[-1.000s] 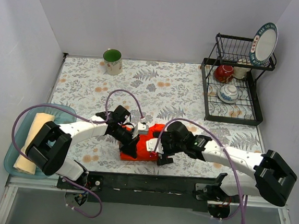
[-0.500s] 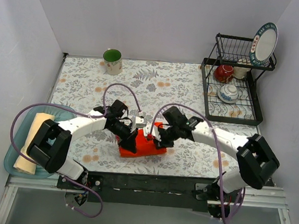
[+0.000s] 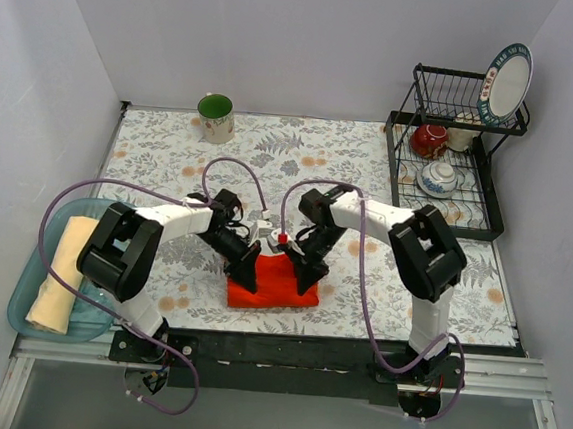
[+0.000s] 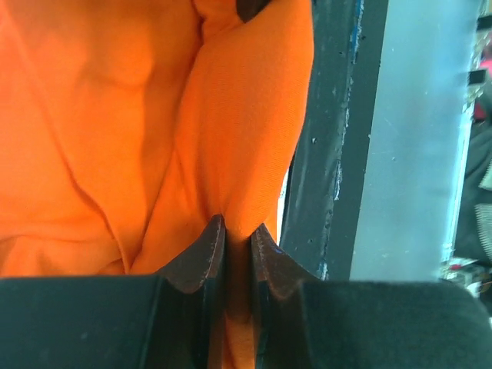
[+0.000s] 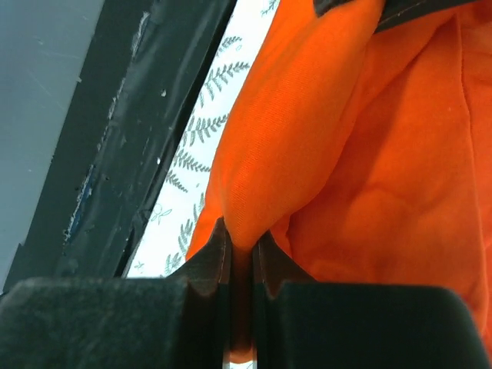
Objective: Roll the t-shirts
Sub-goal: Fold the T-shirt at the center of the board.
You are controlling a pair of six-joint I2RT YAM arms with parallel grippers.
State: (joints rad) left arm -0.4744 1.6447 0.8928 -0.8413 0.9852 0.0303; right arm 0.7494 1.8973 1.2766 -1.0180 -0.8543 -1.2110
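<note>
Orange-red cloth is seen in the overhead view close to the middle of the worktop's near edge, where the orange-red t-shirt is folded into a compact rectangle on the leaf-printed covering. Its near side is held from both flanks: the left gripper is clamped on the left part and the right gripper on the right part, the two set near each other. The cream-yellow t-shirt is laid lengthwise in a pale blue tray beyond the worktop's left edge, by the near-left corner, well apart from both grippers. A green mug is stood at the far edge towards the far-left corner, and a black wire dish rack with crockery is placed at the far-right corner.

In the left wrist view, the dark fingers are pressed together on a thin fold of the orange cloth, which fills most of the frame; a black strip at the worktop's edge is seen beside it.

In the right wrist view, the fingers are likewise pinched shut on a fold of the same shirt, with the leaf print and a dark border strip visible to the left
</note>
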